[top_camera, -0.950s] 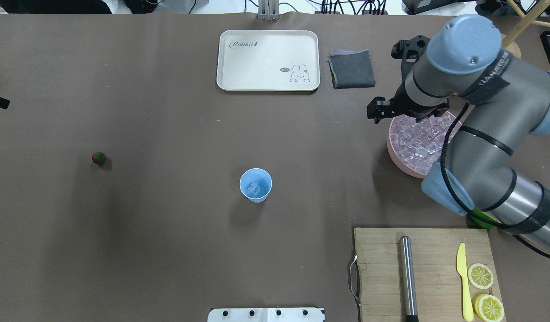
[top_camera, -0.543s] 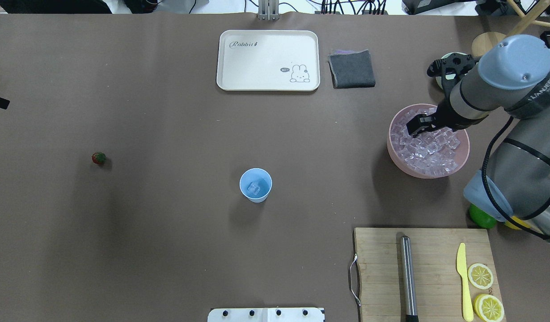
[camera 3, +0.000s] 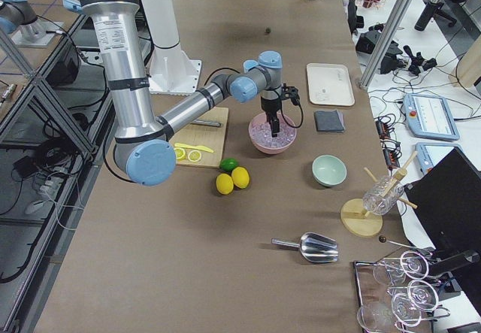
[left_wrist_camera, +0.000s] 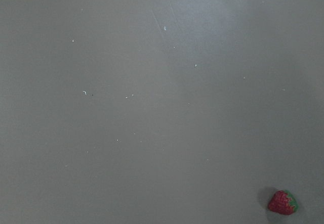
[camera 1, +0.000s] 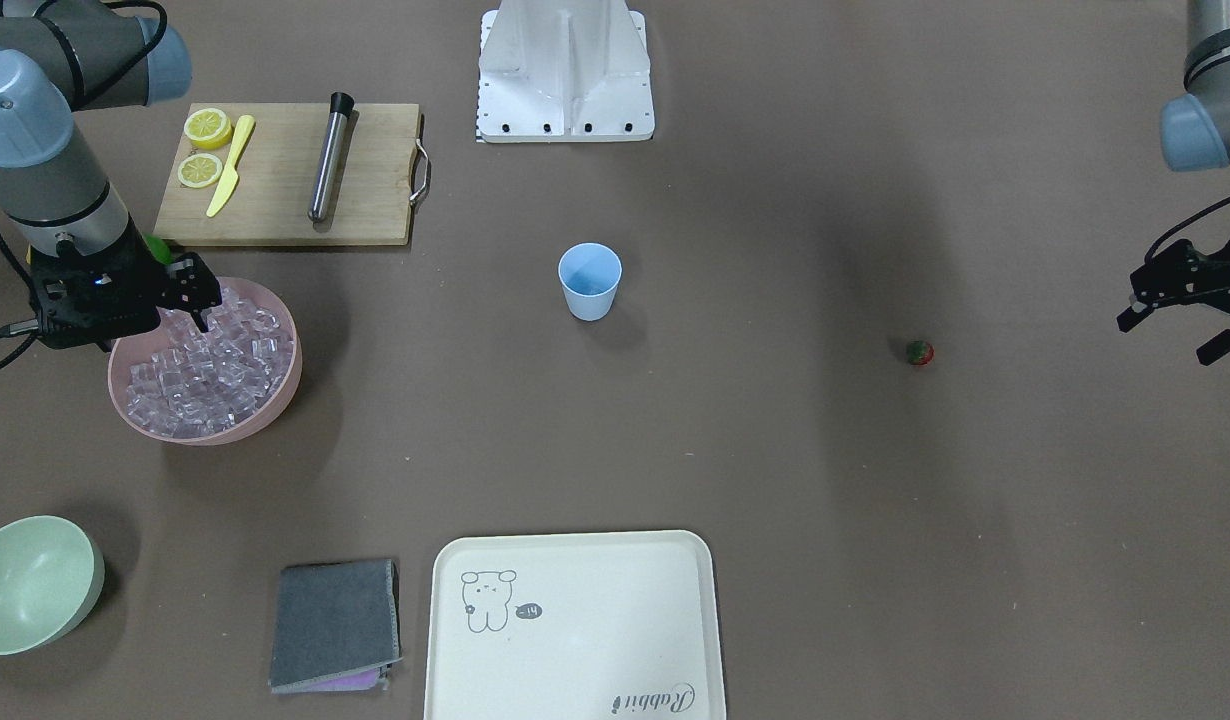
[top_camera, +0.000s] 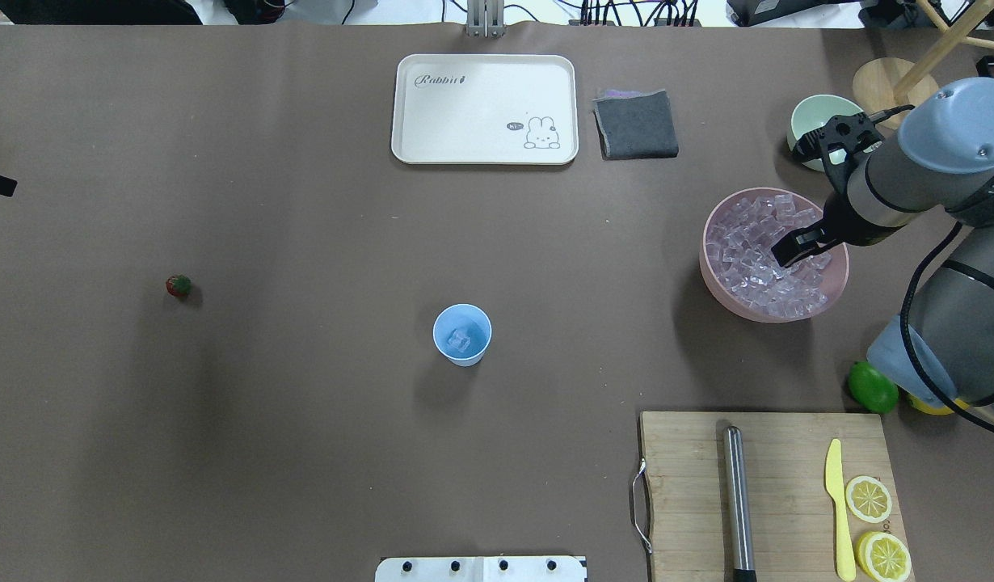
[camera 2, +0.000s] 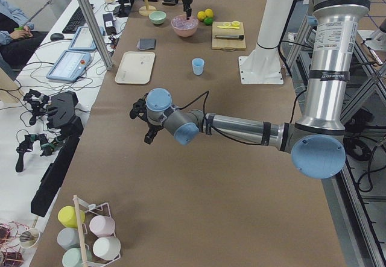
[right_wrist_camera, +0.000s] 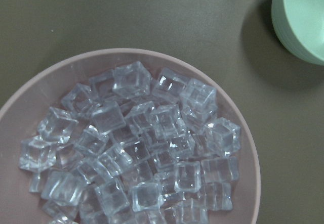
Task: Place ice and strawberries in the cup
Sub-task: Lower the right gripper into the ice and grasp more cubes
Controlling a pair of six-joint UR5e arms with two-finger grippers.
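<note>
Right tool (top_camera: pixel 794 247) over ice (right_wrist_camera: pixel 136 153): spread unclear | left tool (camera 1: pixel 1167 338): fingers wide apart, empty

Open worktop (top_camera: pixel 303 404) lane runs from cup (top_camera: pixel 462 334) to strawberry (top_camera: pixel 178 285). Wide gap separates cup from pink bowl (top_camera: pixel 711 283). Pink bowl hemmed in: right arm (top_camera: pixel 893 190) overhead, green bowl (top_camera: pixel 816 109) beyond, lime (top_camera: pixel 873 388) and cutting board (top_camera: pixel 691 485) nearer robot. Tray (top_camera: pixel 485 109), cloth (top_camera: pixel 636 125) line far edge.

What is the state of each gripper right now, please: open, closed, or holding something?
Left gripper: open, holding nothing.
Right gripper: above the ice; open or closed cannot be told.
</note>
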